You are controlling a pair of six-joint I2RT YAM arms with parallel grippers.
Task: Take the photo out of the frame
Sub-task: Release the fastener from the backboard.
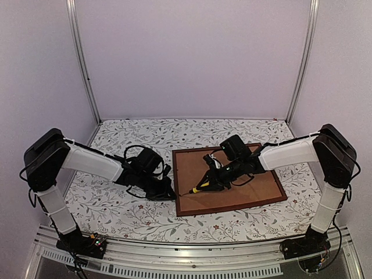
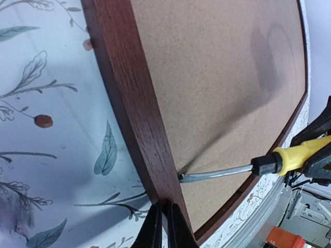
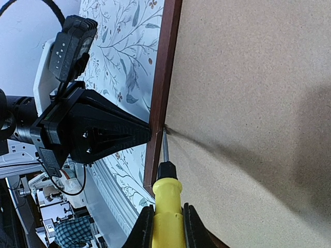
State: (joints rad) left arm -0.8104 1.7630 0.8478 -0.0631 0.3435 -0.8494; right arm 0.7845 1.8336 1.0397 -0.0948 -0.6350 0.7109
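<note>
Right claw (image 3: pixel 166 219) holds screwdriver (image 3: pixel 166 196) over lilac-walled floral table (image 1: pixel 116 203)

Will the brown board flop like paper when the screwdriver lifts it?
Probably not: the board looks like flat pressed fibre, so likely stiff. It seems thin, sitting inside the frame, so probably light. The screwdriver tip could dent its edge.

Soft, even light falls from overhead with a faint lilac cast, the screwdriver (image 3: pixel 166 206) lays a dim, soft-edged shadow across the backing board (image 3: pixel 243 77), the frame (image 2: pixel 129 103) bows in my left wrist view, and my left gripper (image 2: pixel 164 209) blurs near the lens.
</note>
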